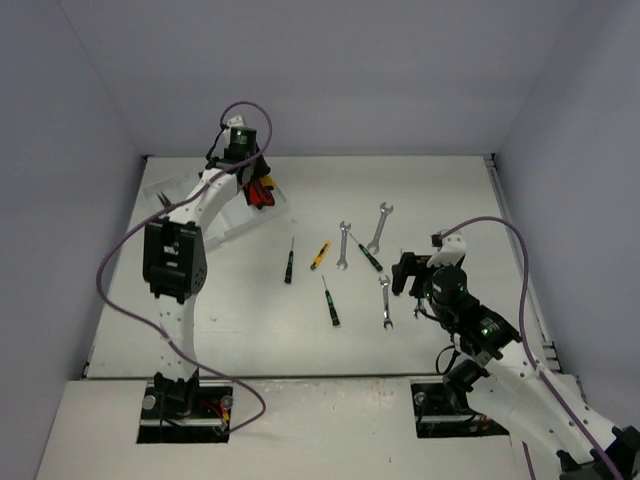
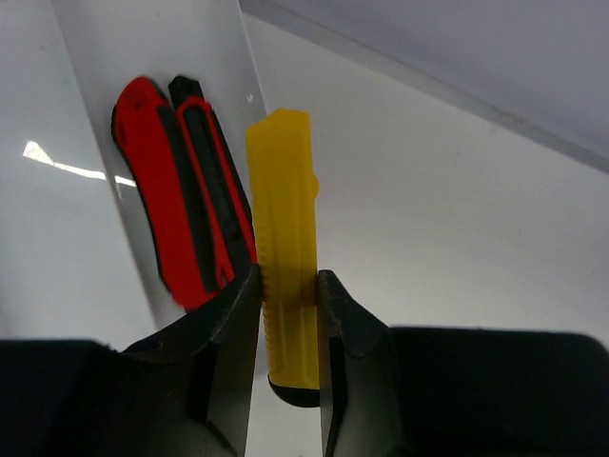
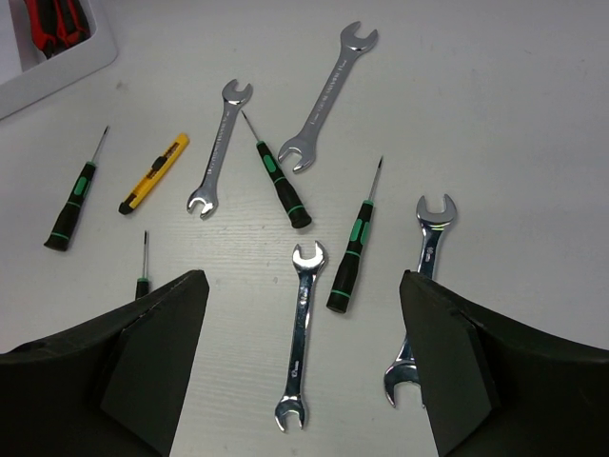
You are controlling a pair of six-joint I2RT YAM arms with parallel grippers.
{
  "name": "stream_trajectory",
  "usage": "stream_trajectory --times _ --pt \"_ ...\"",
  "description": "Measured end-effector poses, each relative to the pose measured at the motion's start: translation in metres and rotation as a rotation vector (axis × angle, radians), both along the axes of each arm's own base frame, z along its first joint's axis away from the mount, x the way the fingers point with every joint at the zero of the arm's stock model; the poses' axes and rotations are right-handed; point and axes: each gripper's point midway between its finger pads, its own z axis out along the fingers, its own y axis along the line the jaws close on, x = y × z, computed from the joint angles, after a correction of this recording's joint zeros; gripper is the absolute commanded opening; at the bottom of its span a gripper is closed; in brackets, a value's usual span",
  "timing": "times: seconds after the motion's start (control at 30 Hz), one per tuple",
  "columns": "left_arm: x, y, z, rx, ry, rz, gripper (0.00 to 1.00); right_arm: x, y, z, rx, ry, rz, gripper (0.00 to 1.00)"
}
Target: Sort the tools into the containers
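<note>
Clenched between the black fingers (image 2: 228, 333) of my left hand (image 2: 287, 305) is a yellow utility knife (image 2: 285, 219), its far end pointing to 12 o'clock. At its 10 o'clock, two red utility knives (image 2: 181, 209) lie side by side in a compartment of the translucent tray (image 2: 162, 48). My right hand (image 3: 303, 319) hangs released above the bench (image 3: 514, 114), its fingers spread either side of a silver wrench (image 3: 300, 333) and a green-black screwdriver (image 3: 350, 257), while more wrenches and screwdrivers and a second yellow utility knife (image 3: 152, 173) lie loose toward 11 o'clock, outside the tray.
</note>
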Motion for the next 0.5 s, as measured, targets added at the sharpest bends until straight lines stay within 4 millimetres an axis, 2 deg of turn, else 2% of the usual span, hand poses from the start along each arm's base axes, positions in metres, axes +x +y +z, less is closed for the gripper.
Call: stream_trajectory --times 0.1,0.2,0.27,0.37,0.5 --pt "0.03 0.007 -0.031 -0.013 0.011 0.018 0.2 0.001 0.001 -0.005 -0.011 0.017 0.0 0.79" --pt "0.039 0.014 -0.069 -0.012 0.067 0.026 0.35 0.001 0.001 -0.008 -0.017 0.026 0.001 0.79" --pt "0.039 0.016 -0.085 -0.01 0.094 0.026 0.41 0.001 0.001 -0.008 -0.017 0.026 0.001 0.79" --pt "0.038 0.012 -0.08 -0.008 0.088 0.006 0.53 0.001 0.001 -0.009 -0.02 0.03 0.001 0.79" --pt "0.026 0.005 -0.055 0.029 0.057 -0.047 0.63 0.001 0.001 -0.009 -0.023 0.03 0.002 0.79"
